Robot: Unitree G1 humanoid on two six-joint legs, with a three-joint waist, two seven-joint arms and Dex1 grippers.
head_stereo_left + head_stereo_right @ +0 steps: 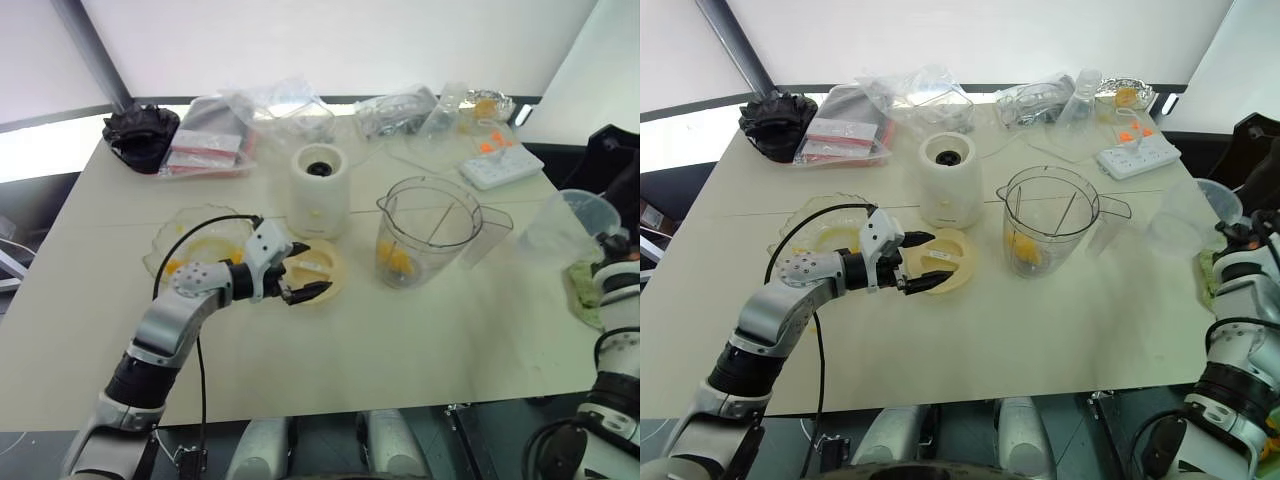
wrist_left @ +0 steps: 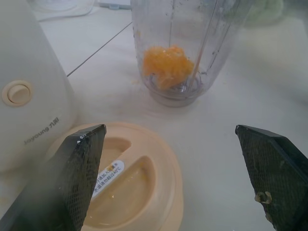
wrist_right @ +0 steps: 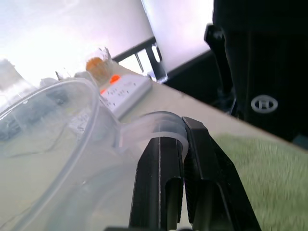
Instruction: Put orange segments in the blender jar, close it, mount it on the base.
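Blender jar [image 1: 430,232] stands upright near the middle of the pale surface [image 1: 400,340], uncovered, with orange segments [image 2: 167,66] heaped at its bottom around the dark hub. The base [image 1: 319,190] sits just beside the jar on the robot's left, black socket facing up, nothing mounted on it. A flat cream lid [image 2: 130,183] lies on the surface in front of the base. Left gripper [image 1: 300,270] hovers over this lid, fingers [image 2: 82,168] spread wide on either side of it, holding nothing. A shallow glass bowl [image 1: 180,240] sits behind the left arm. At the right edge of the surface, the right gripper [image 3: 180,144] has its fingers pressed together on the handle of a cloudy plastic cup [image 3: 53,125]. A white power strip [image 1: 500,165] lies farther back.
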